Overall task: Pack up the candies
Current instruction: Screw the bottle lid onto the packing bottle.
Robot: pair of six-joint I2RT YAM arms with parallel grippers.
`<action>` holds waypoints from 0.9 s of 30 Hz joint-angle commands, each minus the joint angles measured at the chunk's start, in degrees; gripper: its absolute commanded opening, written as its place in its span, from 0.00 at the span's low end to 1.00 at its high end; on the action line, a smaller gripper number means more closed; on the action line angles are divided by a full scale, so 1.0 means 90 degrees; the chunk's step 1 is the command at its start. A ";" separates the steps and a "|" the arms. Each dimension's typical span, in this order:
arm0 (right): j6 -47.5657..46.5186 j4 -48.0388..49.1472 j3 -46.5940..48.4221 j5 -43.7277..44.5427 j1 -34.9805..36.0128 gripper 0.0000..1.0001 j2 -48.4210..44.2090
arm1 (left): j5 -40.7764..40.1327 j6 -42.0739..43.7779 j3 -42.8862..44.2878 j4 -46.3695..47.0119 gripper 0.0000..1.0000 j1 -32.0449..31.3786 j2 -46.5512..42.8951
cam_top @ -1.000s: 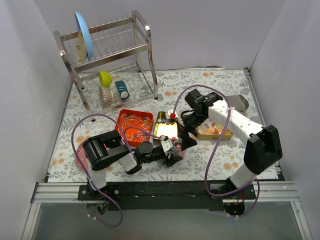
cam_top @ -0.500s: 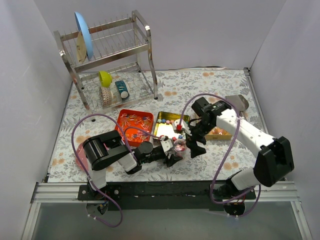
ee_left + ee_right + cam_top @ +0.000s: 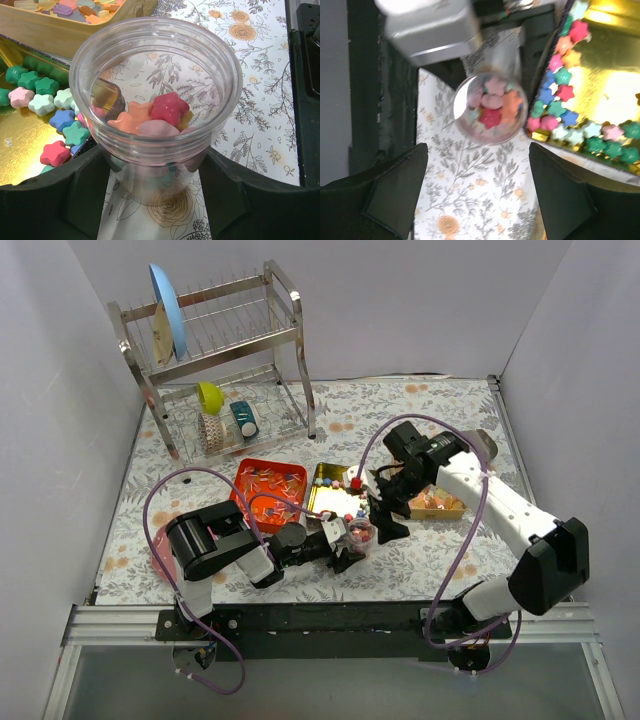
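Clear plastic jar (image 3: 226, 70) pinched upright by the left pincer (image 3: 155, 172), star-shaped candies (image 3: 167, 107) heaped inside, more scattered in the gold tray (image 3: 615, 90) just beside it, right pincer (image 3: 477, 195) held spread wide near the jar, over the floral surface (image 3: 485, 230).

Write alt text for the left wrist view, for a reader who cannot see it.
A clear jar clamped in the left gripper holds a few star-shaped candies in red, orange and pink. Left of it, a gold tray carries more stars in green, blue, pink and red; a floral tablecloth lies beneath.
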 commanded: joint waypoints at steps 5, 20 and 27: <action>-0.0203 0.0377 0.0717 -0.0559 0.0214 0.89 0.0947 | -0.0254 0.0031 -0.0205 -0.1721 0.00 0.0062 0.0332; -0.0379 -0.0091 -0.0102 -0.0237 0.0273 0.89 0.0411 | -0.0498 -0.0134 -0.0225 -0.1594 0.00 0.0082 0.0371; -0.0272 -0.0355 -0.0445 -0.0178 0.0273 0.89 -0.0117 | -0.0528 -0.0144 -0.0215 -0.1613 0.00 0.0101 0.0371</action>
